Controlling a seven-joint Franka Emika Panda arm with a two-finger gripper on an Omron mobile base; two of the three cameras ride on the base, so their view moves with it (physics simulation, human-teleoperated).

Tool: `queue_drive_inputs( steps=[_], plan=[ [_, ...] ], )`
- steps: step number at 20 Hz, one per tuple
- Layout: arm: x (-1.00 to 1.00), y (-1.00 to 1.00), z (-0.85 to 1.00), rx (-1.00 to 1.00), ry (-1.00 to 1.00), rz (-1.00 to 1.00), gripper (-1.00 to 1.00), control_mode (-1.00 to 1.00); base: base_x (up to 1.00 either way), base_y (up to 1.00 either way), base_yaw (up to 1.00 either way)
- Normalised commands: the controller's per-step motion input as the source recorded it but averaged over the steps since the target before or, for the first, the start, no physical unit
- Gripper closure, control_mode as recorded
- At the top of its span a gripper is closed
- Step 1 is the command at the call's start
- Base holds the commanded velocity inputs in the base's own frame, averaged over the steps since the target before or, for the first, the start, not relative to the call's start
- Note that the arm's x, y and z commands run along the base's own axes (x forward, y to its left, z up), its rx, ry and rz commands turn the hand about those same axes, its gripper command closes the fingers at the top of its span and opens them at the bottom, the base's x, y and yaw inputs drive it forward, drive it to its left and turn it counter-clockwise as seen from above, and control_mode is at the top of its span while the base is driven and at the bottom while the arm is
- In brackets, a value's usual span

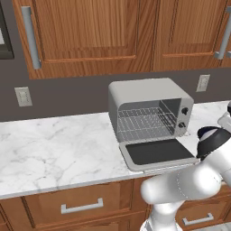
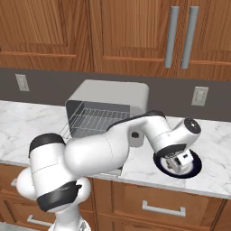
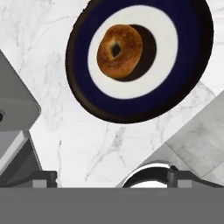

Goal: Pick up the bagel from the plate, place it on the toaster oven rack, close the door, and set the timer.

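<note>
The golden-brown bagel (image 3: pixel 119 50) lies slightly off-centre on the plate (image 3: pixel 131 103), which has a navy rim, a white band and a dark centre. My gripper (image 3: pixel 111 178) hangs above the plate (image 2: pixel 195 168), open, its two dark fingertips far apart and holding nothing. In the right base view the gripper (image 2: pixel 177 163) points down over the plate, to the right of the oven. The grey toaster oven (image 1: pixel 149 90) stands on the counter with its door (image 1: pixel 158 152) folded down flat. The silver wire rack (image 1: pixel 144 122) sits bare inside the cavity.
The marble counter (image 1: pixel 54 149) stretches wide to the left of the oven. Two knobs (image 1: pixel 184 111) sit on the oven's right face. Wall outlets (image 1: pixel 23 96) and wooden upper cabinets (image 1: pixel 85 31) are behind. My own arm crosses in front of the oven (image 2: pixel 108 97).
</note>
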Motion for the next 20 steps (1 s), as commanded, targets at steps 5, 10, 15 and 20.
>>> queue_drive_inputs(
  steps=[5,10,15,20],
  plan=[
    [0.14,-0.1,-0.14,0.0,0.0,-0.06,-1.0,-1.0,0.0,0.0,0.0],
    [0.26,-0.09,-0.08,0.0,0.0,-0.07,-1.0,-1.0,0.0,0.0,0.0],
    [0.2,-0.12,-0.17,0.0,0.0,-0.09,-1.0,-1.0,0.0,0.0,0.0],
    [0.13,-0.21,-0.24,0.0,0.0,-0.08,-1.0,-1.0,0.0,0.0,0.0]
  ],
)
